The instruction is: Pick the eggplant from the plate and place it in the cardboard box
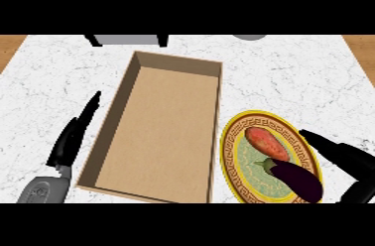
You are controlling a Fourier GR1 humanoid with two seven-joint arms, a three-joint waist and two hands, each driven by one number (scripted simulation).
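While on plate (236,141): eggplant (296,178), sweet potato (267,143)
Right robot hand (350,158): fingers straight, beside eggplant
Left robot hand (73,136): fingers straight, beside cardboard box (157,136)

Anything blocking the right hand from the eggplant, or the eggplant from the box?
Nothing visible. The right hand is open just right of the eggplant on the plate. The sweet potato lies beside it, off the path. The cardboard box is open-topped and holds nothing.

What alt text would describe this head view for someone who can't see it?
A dark purple eggplant lies beside an orange-red sweet potato on a yellow-rimmed patterned plate, right of an open brown cardboard box on a white marble counter. The black right hand hangs open by the plate; the left hand rests open left of the box.
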